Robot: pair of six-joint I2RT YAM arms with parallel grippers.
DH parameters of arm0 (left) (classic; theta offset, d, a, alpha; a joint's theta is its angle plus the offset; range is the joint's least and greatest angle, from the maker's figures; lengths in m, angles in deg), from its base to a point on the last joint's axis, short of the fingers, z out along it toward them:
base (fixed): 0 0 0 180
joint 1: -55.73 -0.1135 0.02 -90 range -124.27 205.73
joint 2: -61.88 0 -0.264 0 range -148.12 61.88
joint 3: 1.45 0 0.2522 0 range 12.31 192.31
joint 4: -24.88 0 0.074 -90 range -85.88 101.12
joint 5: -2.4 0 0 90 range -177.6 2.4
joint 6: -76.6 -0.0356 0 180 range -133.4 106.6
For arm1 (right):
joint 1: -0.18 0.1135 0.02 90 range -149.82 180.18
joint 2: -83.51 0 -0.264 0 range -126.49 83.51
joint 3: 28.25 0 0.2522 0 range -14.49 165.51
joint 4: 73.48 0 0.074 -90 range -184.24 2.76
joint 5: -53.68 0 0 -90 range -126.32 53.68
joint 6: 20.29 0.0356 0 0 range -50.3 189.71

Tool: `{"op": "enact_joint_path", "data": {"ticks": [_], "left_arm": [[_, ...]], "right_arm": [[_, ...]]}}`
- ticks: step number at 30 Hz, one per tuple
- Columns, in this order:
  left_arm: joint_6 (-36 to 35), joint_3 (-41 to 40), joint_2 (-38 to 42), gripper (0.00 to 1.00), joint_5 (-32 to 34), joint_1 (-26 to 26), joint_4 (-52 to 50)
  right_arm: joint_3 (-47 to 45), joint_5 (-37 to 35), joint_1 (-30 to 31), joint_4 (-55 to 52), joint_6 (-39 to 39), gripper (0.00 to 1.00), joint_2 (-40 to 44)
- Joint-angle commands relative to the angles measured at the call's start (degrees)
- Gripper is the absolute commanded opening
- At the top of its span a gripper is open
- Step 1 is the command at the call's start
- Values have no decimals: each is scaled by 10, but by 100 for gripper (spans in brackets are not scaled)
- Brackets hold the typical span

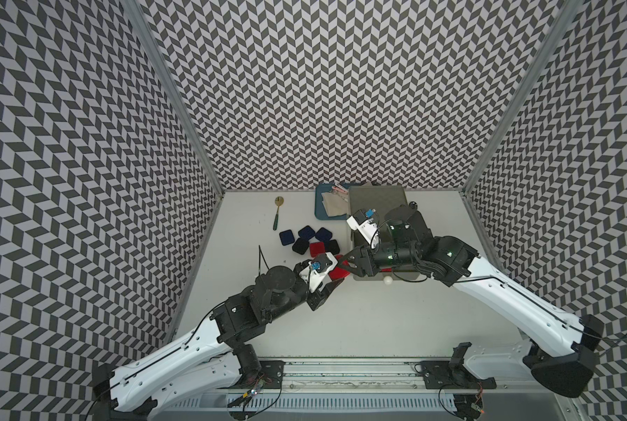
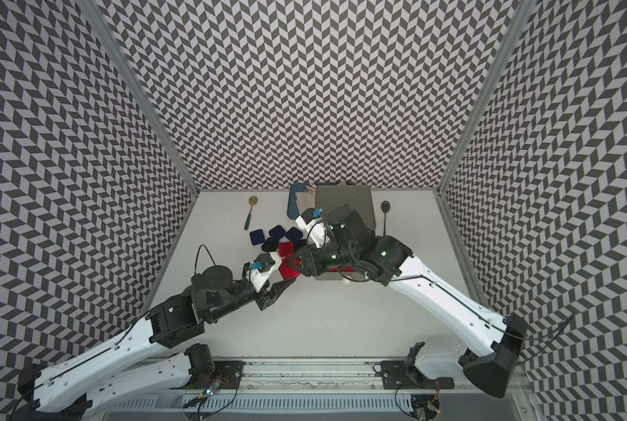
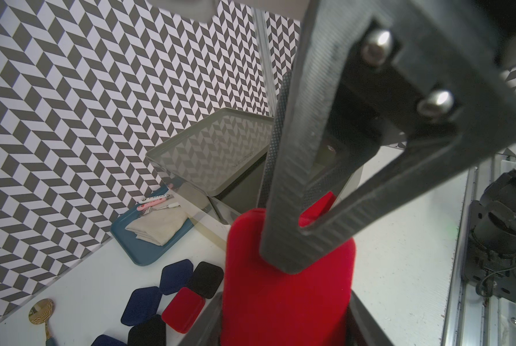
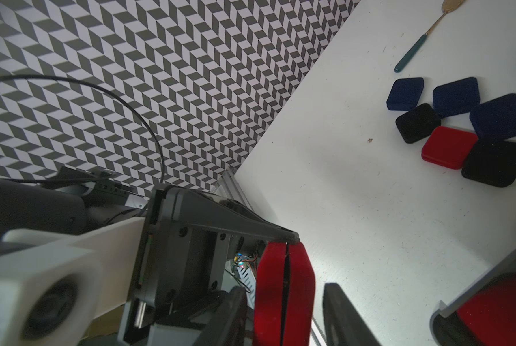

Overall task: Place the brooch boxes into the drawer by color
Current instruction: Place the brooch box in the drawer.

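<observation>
Left gripper (image 2: 285, 280): clenched on a red brooch box (image 4: 283, 284), held on edge in the air above the white table (image 1: 377, 320), with its seam facing the right wrist camera.
Right gripper (image 1: 346, 263): jaws parted, set astride that same box from the chest side. The right wrist view shows a sliver of gap between one finger (image 4: 340, 314) and the red face, so there is no clamp on that side (the other side I cannot make out).
Drawer chest (image 1: 375, 198): at the back of the table with its grey top showing, much of it under the right arm.
Open drawer (image 4: 448, 305): pulled out toward the arms, with something red lying in it (image 4: 496, 308). I cannot tell which tier it is.
Loose boxes: six huddled on the table on the left arm's side of the chest, touching or nearly so.
Navy boxes (image 1: 287, 237) (image 1: 306, 231) (image 1: 322, 234): three, along the far edge of the huddle.
Black boxes (image 1: 300, 246) (image 1: 332, 246): two, with a red box (image 1: 317, 249) between them.
Blue tray (image 1: 318, 207): just beside the chest at the back, carrying a folded cloth (image 3: 158, 227) and small cutlery.
Gold spoon (image 1: 277, 213): green handle, lying apart from the huddle.
Black spoon (image 2: 385, 215): on the far side of the chest.
</observation>
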Motion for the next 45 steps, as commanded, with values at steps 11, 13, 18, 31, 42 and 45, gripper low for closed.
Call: {"op": "enact_joint_path", "data": {"ticks": [11,13,18,31,42,45], "left_arm": [[-11,15,2,46,15,4,21],[-12,17,1,53,19,4,20],[-4,16,1,99,25,4,28],[39,-22,42,100,121,0,50],[61,-40,45,100,122,-5,37],[60,-51,48,100,120,-8,40]], "right_arm": [[-1,2,5,28,2,22,-11],[-2,1,5,29,4,20,-11],[-9,-3,-3,39,10,18,-2],[-143,13,-178,92,48,16,123],[-203,9,-247,136,61,16,130],[-215,24,-257,151,62,16,117]]}}
